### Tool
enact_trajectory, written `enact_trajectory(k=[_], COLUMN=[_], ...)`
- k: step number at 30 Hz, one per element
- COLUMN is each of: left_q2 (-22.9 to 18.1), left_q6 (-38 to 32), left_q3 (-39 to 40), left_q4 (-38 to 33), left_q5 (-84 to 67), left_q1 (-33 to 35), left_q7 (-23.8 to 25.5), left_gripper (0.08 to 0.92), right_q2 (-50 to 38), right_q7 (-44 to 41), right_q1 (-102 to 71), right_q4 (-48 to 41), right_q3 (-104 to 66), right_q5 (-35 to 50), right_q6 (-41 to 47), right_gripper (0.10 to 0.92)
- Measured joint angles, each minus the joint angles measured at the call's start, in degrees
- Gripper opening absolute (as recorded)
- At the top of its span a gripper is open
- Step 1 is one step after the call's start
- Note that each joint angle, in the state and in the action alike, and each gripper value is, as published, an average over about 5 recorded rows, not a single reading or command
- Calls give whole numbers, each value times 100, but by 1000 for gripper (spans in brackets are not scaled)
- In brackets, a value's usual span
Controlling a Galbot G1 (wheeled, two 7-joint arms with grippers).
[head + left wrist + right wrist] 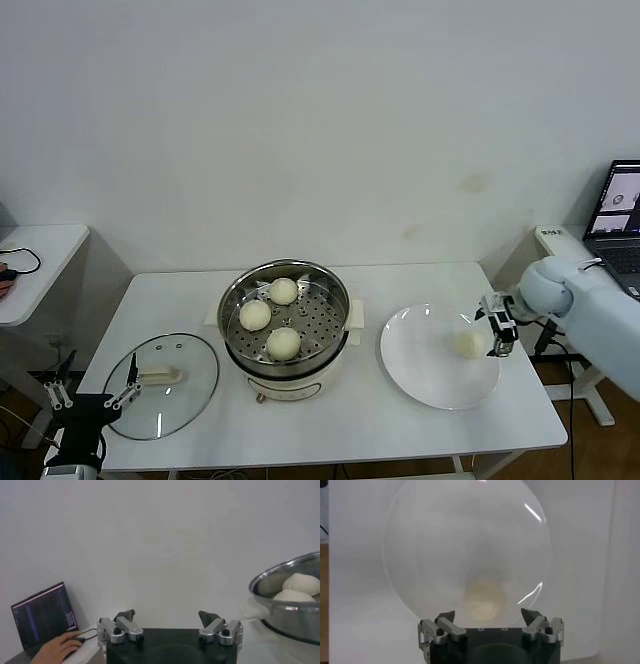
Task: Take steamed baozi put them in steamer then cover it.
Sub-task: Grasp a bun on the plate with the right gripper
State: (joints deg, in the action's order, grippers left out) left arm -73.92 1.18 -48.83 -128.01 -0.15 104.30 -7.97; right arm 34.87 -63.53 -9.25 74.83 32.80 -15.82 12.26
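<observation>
The steel steamer [234, 300] stands mid-table on its cream base and holds three baozi [284, 291] on its perforated tray. Its rim [280, 577] and two baozi [301, 583] show in the left wrist view. One more baozi [469, 344] lies on the right side of the white plate [420, 360]. My right gripper [499, 325] is open just right of that baozi, which sits ahead of the spread fingers [488, 615] in the right wrist view as a pale baozi [483, 599]. The glass cover [190, 385] lies flat at the front left. My left gripper [92, 390], open, hangs by the table's left front corner.
A laptop [618, 212] sits on a side stand at the far right. A small white side table [35, 262] stands to the left. In the left wrist view a person's hand [56, 647] rests by a laptop [44, 614]. Bare tabletop [350, 420] runs along the front edge.
</observation>
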Motion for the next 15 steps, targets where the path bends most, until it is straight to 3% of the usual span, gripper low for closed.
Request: enact_trajectory(k=[15], left_q2=[6], left_q6=[52], left_q3=[-23], left_q4=[26], left_q5=[9], left_q1=[-32], left_q7=[16], left_gripper=[823], right_q2=[702], right_q7=[98], right_q1=[-180], right_q4=[-791], right_q3=[-123], right_q5=[-305], right_q6=[-26], right_gripper=[810])
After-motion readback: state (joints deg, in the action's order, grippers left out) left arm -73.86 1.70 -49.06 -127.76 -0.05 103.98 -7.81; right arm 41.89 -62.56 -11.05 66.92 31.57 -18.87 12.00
